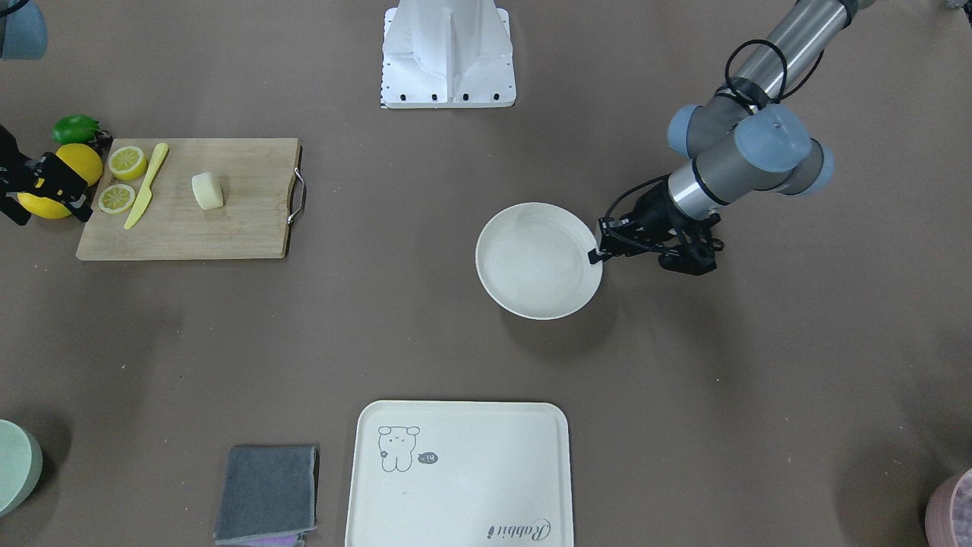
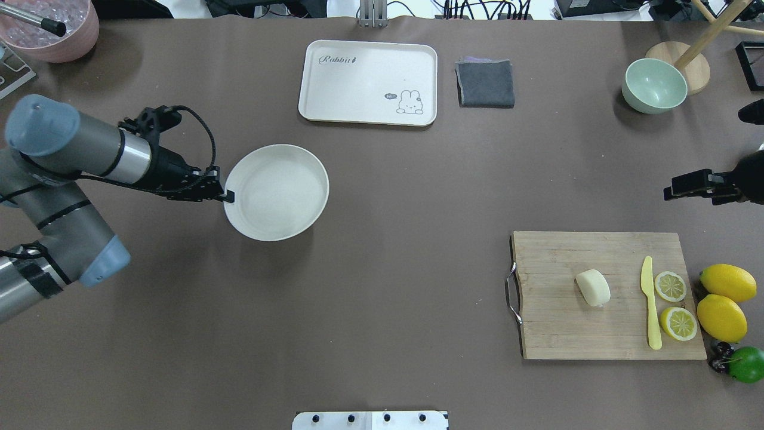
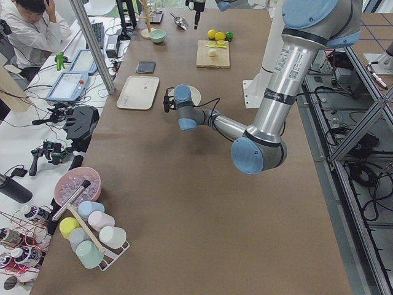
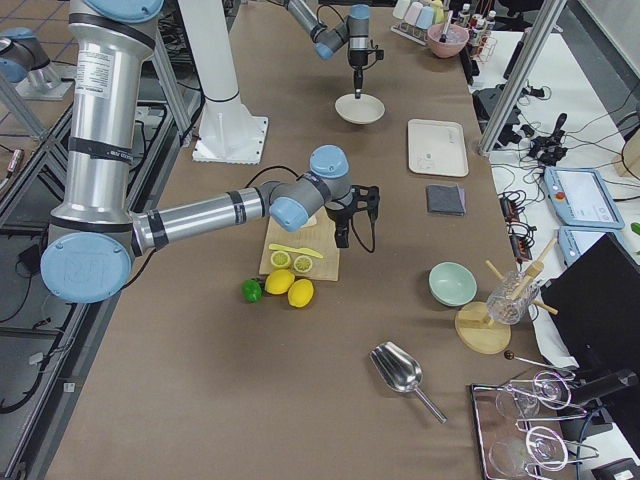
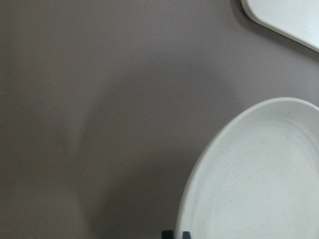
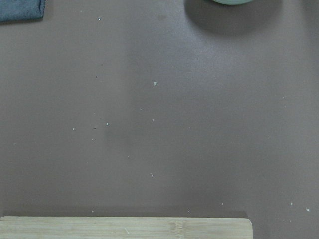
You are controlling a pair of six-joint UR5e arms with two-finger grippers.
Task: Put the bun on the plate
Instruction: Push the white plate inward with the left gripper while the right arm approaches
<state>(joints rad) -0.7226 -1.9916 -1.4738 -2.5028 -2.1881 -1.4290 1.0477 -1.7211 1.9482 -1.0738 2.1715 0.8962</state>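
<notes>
Wooden cutting board (image 2: pixel 567 334) is seen nearest the robot in the overhead view, w/ the bun (image 2: pixel 592 287) lain on it at 9 o'clock of the yellow knife (image 2: pixel 650 304). Bun is judged light, smooth & prob. squashy, so it's best pinched gently across its rounded flanks. Right gripper (image 2: pixel 669 191) is hung at 1 o'clock from the bun, fingers spread, nothing held. Farther off, at 10 o'clock, the empty plate (image 2: pixel 325 191) is nipped at its 9 o'clock rim by the left gripper (image 2: pixel 228 196), fingertips apparently closed on it
</notes>
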